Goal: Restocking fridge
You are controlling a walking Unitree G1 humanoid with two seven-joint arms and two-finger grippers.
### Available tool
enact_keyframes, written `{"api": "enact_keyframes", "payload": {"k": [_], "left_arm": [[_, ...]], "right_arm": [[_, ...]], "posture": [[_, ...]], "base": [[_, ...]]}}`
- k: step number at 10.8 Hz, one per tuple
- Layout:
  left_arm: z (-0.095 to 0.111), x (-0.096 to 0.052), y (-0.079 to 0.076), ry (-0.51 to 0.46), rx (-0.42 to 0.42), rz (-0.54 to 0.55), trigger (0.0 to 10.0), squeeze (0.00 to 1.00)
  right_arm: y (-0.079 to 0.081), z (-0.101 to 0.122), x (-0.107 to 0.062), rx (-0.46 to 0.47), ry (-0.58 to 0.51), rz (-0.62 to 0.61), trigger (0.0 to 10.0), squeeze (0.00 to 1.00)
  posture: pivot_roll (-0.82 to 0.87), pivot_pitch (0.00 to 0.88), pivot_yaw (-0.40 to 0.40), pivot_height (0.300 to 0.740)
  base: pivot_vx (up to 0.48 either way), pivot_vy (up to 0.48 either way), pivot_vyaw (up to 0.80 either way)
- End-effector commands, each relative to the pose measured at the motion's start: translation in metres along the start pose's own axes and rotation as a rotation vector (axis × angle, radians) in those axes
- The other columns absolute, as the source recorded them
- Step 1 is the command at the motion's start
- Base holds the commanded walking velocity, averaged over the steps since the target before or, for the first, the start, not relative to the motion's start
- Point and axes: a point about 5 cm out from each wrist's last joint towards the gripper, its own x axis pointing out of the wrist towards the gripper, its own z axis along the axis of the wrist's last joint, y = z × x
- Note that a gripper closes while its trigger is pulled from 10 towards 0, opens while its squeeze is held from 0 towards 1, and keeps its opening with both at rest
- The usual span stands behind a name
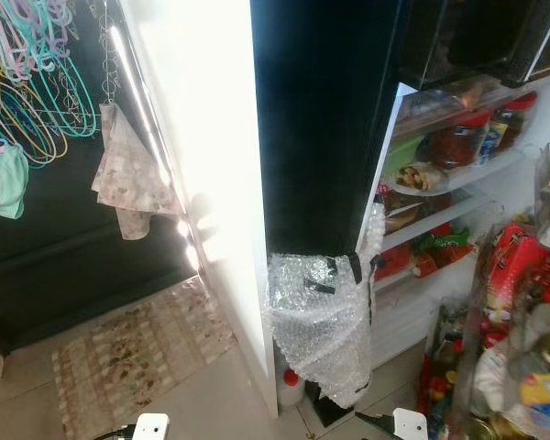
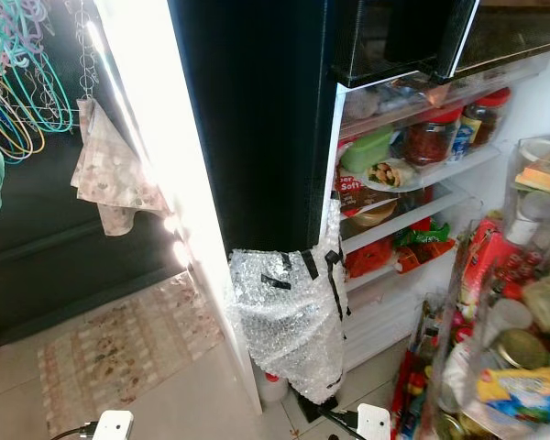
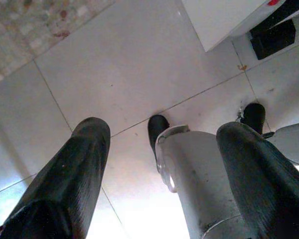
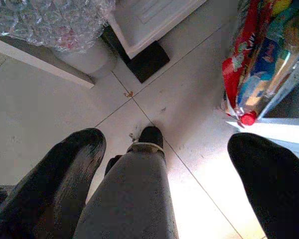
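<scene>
Black gloss covers the side of the fridge [image 2: 257, 128] straight ahead of me, and its door [image 2: 495, 357] stands swung out on my right, so the white shelves [image 2: 412, 215] inside are on show. On those shelves I see red-lidded jars [image 2: 431, 137], a green tub [image 2: 365, 148], a plate of food [image 2: 385, 174] and red packets [image 2: 422, 247]; the door racks are crammed with packets, tins and bottles. A sheet of bubble wrap [image 2: 289, 316] is taped with black strips around the fridge's lower front corner, and a white bottle with a red cap [image 2: 272, 383] stands on the floor just under it. To my left a white wall edge [image 2: 156, 137] catches hard sunlight; beyond it a patterned cloth [image 2: 110, 179] and a bunch of pastel hangers [image 2: 18, 82] hang against a dark surface, with a patterned mat [image 2: 119, 348] on the pale tiled floor [image 2: 192, 403] below. Both my arms hang low. My left gripper [image 3: 164, 174] points down at the tiles with its two black fingers [image 3: 70, 174] spread apart and nothing between them. My right gripper [image 4: 164, 174] is likewise spread wide and empty, aimed at the floor near the fridge's base and the foot of the door.
</scene>
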Motion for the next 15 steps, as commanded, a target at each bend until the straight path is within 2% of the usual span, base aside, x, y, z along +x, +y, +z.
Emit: {"api": "enact_keyframes", "payload": {"k": [1, 5, 10, 12, 15], "left_arm": [[-0.002, -0.001, 0.000, 0.007, 0.005, 0.001, 10.0, 0.00], [-0.002, 0.000, 0.000, 0.004, 0.009, -0.001, 10.0, 0.00], [0.011, 0.006, -0.022, -0.025, 0.013, -0.032, 10.0, 0.00], [0.009, 0.005, -0.016, -0.020, 0.023, -0.023, 10.0, 0.00], [0.009, 0.005, -0.015, -0.018, 0.037, -0.012, 10.0, 0.00]], "right_arm": [[0.000, -0.003, 0.000, 0.006, 0.006, -0.001, 10.0, 0.00], [0.000, -0.003, -0.001, -0.002, 0.010, 0.005, 10.0, 0.00], [0.001, -0.003, 0.000, -0.003, 0.008, 0.016, 10.0, 0.00], [0.001, -0.002, 0.000, -0.002, 0.009, 0.018, 10.0, 0.00], [0.001, -0.003, -0.001, 0.019, -0.005, 0.011, 10.0, 0.00]], "posture": [[0.00, 0.000, 0.030, 0.740], [0.00, 0.000, 0.028, 0.740], [0.00, 0.000, 0.031, 0.740], [0.00, 0.000, 0.033, 0.740], [0.00, 0.000, 0.036, 0.740]], "base": [[0.000, 0.000, 0.00], [0.000, 0.000, 0.00], [-0.318, 0.000, 0.00], [-0.334, 0.000, 0.00], [0.000, 0.000, 0.00]]}}
